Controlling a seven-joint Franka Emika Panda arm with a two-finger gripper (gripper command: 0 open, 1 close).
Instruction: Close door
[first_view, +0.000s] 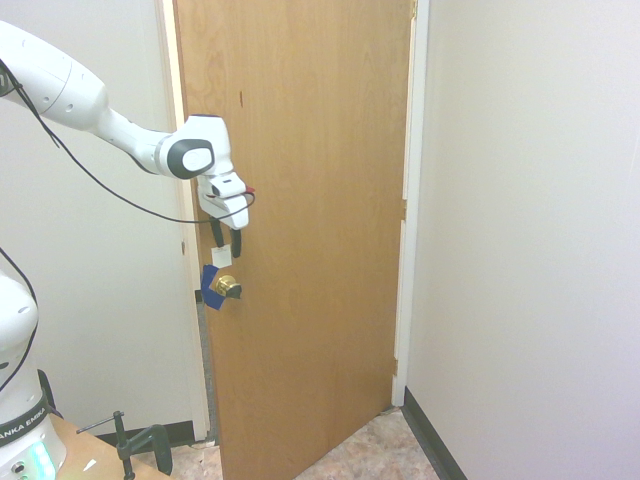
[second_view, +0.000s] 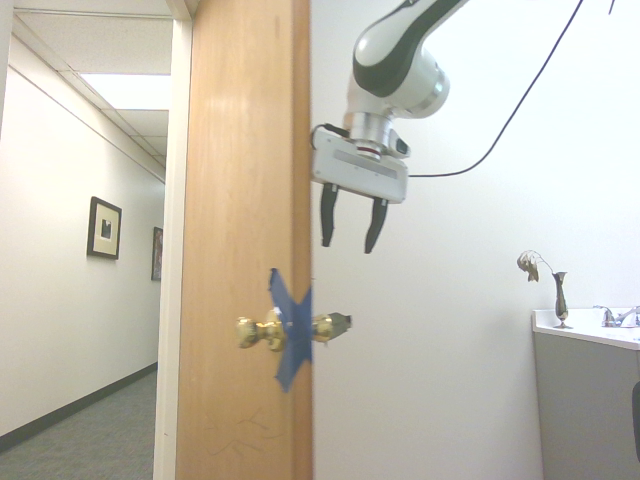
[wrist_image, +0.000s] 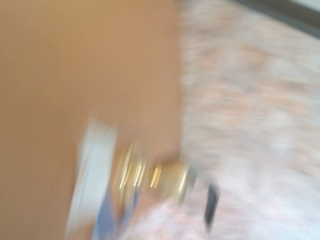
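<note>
Door (first_view: 310, 230) ajar; gripper (second_view: 348, 243) just above brass knob (second_view: 330, 326), beside door face, jaws spread, holding nothing.

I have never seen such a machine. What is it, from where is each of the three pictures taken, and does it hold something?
It is a white robot arm ending in a two-finger gripper. Two pictures come from cameras standing in the room, on opposite sides of the arm; the blurred third comes from a camera on the arm's wrist, looking down.

The task concerns the door, a tall wooden one standing partly open. It has a brass knob with blue tape behind it and a small white sticker above.

The gripper hangs open just above the knob, beside the door's face. It holds nothing, and I see no contact with the knob.
</note>
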